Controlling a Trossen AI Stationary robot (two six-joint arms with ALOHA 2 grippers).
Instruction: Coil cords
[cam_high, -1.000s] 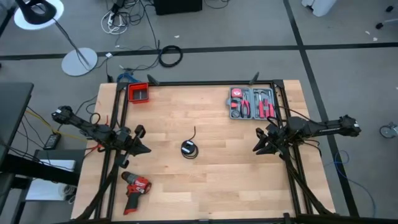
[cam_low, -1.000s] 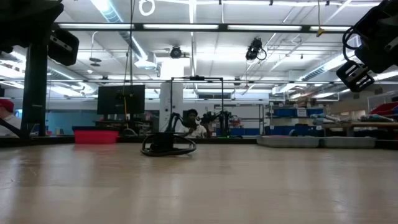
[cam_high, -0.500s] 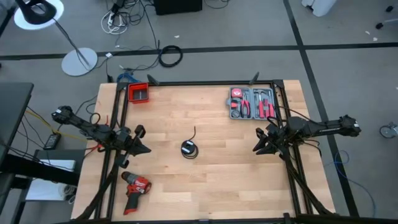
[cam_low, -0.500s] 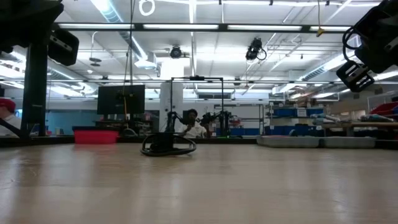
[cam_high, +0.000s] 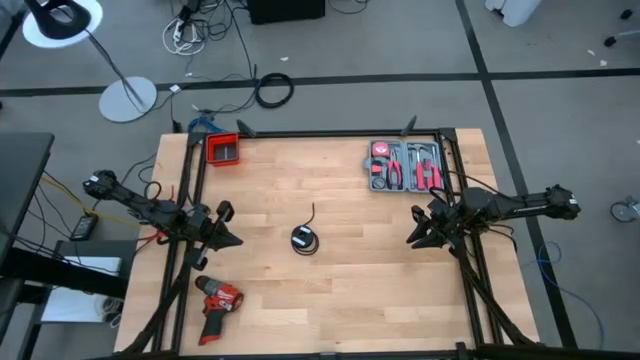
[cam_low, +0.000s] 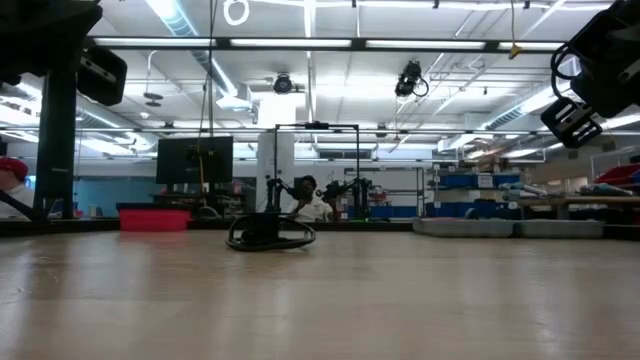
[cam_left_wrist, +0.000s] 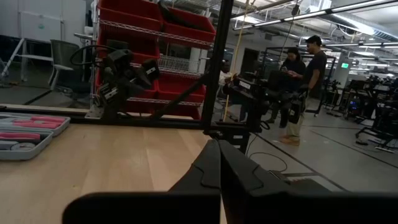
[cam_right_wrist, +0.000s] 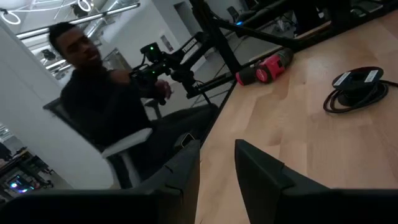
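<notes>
High view: coiled cord (cam_high: 305, 239) mid-table (cam_high: 350, 290).

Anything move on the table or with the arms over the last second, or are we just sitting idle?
Nothing visibly changed. The coiled cord lies in the same spot mid-table, untouched. The left gripper stays shut at the table's left edge, and the right gripper stays open at its right edge, neither holding anything. The red drill and the tool case are where they were.
</notes>
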